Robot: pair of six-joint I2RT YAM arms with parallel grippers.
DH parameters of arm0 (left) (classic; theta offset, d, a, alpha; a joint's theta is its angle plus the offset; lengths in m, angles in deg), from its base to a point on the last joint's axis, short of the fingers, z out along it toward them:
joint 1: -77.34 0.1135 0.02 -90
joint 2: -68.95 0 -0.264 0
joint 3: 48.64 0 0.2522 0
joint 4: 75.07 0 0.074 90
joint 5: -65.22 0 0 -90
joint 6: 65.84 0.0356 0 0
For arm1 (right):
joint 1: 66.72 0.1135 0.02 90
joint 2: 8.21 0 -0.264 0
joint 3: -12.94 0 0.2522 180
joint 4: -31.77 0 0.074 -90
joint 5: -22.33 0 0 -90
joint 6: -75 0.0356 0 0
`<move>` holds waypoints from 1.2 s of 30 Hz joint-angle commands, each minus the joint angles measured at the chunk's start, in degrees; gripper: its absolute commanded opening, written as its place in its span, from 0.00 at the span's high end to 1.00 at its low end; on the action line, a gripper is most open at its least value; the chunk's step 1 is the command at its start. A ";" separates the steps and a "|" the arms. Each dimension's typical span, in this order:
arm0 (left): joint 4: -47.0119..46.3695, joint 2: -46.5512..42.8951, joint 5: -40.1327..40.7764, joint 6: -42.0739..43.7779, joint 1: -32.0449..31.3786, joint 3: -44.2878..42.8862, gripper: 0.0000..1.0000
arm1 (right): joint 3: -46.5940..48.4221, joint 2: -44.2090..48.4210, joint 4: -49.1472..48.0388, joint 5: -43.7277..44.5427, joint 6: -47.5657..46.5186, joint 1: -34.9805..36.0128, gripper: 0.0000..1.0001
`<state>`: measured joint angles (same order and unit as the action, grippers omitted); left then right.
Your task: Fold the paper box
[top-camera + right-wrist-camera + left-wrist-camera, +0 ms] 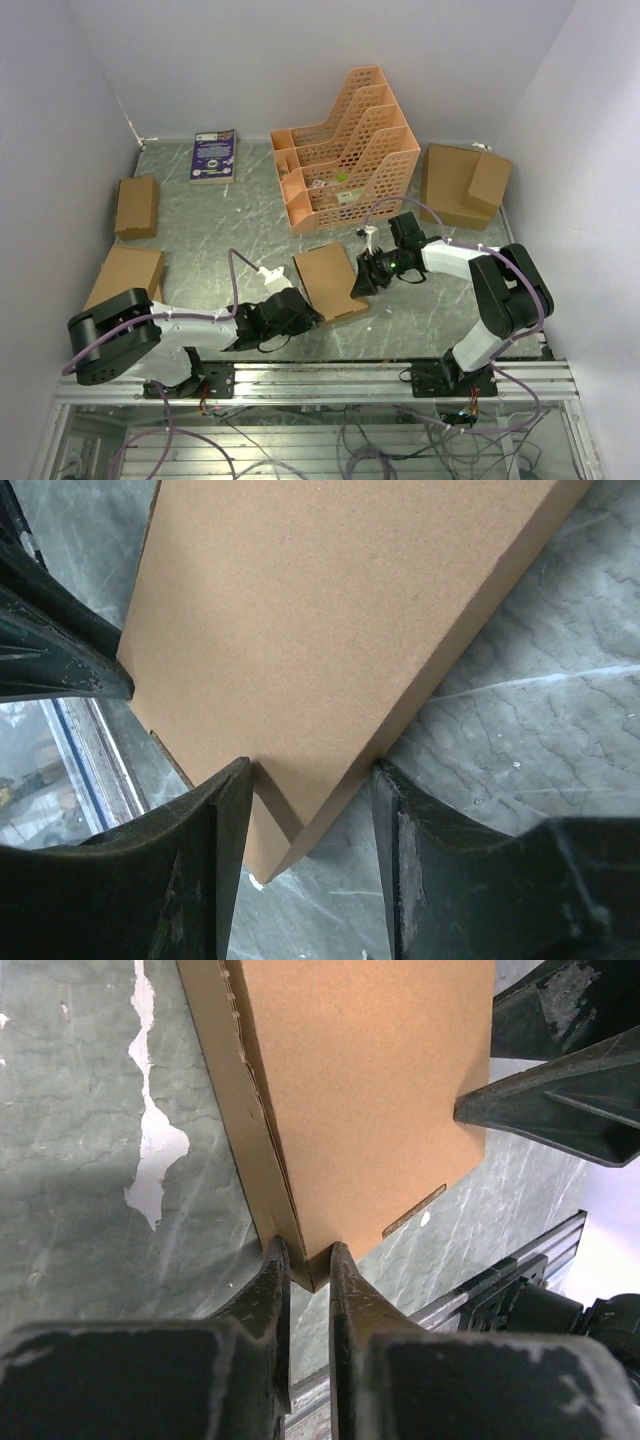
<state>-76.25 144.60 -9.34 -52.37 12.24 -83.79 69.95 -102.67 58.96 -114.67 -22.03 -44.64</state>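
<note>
The left hand (pixel 308 1268) is pressed nearly together, its two fingers (pixel 268 1295) pinching the near corner of the box (pixel 370 1090), with the thin cardboard edge caught in the narrow gap between them. From that corner a side wall runs away along the left, and the plain brown top face spreads up and to the right. A short slit is cut near the face's near edge.

The right hand (pixel 310 815) stands half spread on the opposite side. One finger (pixel 215 850) is over the top face and the other is beside the side wall, so a corner of the box lies between them.

In the top view the box lies between the two hands, near the front middle of the table (pixel 200 240). It is closed into a shallow rectangle and turned at an angle to the table's edge. I cannot tell whether it rests flat on the grey marbled surface or is lifted a little.

Behind the box stands an orange rack (pixel 345 150), with a purple book (pixel 214 156) to the rack's left by the back wall. Spare boxes (pixel 137 206) lie along the left side, and more sit in the far right corner. A metal rail (pixel 330 380) runs along the near edge, where both arms are bolted.
</note>
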 commanded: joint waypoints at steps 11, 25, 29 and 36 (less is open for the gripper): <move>11.02 -3.40 2.48 8.00 -0.29 -8.00 0.40 | 1.51 0.62 1.66 1.04 -1.76 0.08 0.38; 7.37 -18.19 -12.50 25.31 24.50 -1.73 0.17 | 2.13 4.94 -3.25 -5.20 1.53 -6.82 0.30; -1.49 -12.46 -15.96 25.98 29.68 -1.50 0.17 | 2.08 1.03 -14.65 -4.20 11.89 -7.04 0.30; -11.72 2.34 -18.91 26.31 30.92 -5.03 0.17 | 2.81 -6.92 -26.54 -1.09 21.06 -6.88 0.34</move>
<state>-78.63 142.20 -24.49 -27.83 42.77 -85.71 71.24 -106.10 40.25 -117.12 -7.41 -51.37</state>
